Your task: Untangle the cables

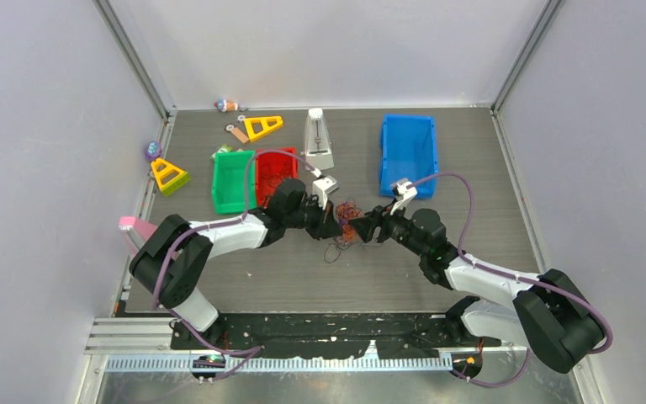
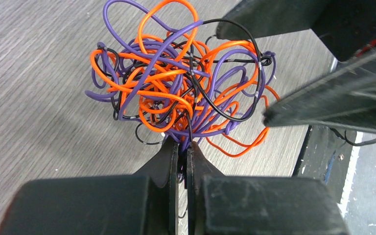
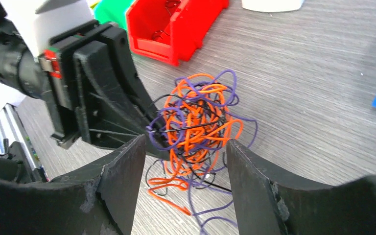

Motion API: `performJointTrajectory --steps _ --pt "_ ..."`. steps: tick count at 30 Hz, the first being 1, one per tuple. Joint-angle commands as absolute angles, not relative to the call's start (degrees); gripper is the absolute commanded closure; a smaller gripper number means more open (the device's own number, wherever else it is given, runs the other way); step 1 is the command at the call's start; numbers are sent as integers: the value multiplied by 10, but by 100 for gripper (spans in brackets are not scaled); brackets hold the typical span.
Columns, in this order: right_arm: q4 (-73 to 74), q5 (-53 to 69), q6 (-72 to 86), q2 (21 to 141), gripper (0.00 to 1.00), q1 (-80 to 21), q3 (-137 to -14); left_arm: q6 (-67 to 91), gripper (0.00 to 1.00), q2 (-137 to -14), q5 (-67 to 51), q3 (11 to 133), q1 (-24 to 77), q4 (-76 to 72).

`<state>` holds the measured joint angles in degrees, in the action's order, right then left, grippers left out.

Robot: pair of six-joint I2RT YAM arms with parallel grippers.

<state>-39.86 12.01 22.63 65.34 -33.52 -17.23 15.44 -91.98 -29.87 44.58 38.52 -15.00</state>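
Now left tool (image 2: pixel 182 146) clamped on cables (image 2: pixel 176 83); right tool (image 3: pixel 185 142) apart around them.

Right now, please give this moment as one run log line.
left end effector: shut on cable clump | right end effector: open, straddling clump | clump: tangled orange, purple, black strands

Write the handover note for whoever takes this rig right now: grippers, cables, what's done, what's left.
Left gripper: shut, pinching a few strands at the edge of the cables.
Right gripper: open, jaws either side of the clump, not gripping.
Cables: one orange, purple and black tangle between the two grippers, at the middle of the table.
Done: nothing separated yet.
Left: probably take a strand with the right, pull it free, repeat.
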Motion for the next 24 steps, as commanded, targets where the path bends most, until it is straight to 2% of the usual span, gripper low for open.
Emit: performJointTrajectory --steps 1,4,8,10,13,15,21,24 --pt "-380 78 220 652 34 -335 -191 125 100 -910 -345 468 391 -157" --pt "-379 82 220 656 38 -335 -193 104 100 -912 -348 478 402 -135" --pt "-391 90 221 655 50 -334 -190 77 100 -922 -336 499 418 -92" --pt "-388 83 221 653 60 -335 -190 63 100 -927 -324 507 425 -74" --pt "-365 36 224 640 86 -335 -190 57 100 -925 -275 514 431 -53" --pt "-329 -45 231 623 94 -335 -190 57 100 -922 -214 516 431 -34" --pt "-210 -308 289 557 95 -335 -179 72 100 -905 -35 510 429 -2" --pt "-178 -379 323 540 95 -334 -173 85 100 -899 47 505 424 18"
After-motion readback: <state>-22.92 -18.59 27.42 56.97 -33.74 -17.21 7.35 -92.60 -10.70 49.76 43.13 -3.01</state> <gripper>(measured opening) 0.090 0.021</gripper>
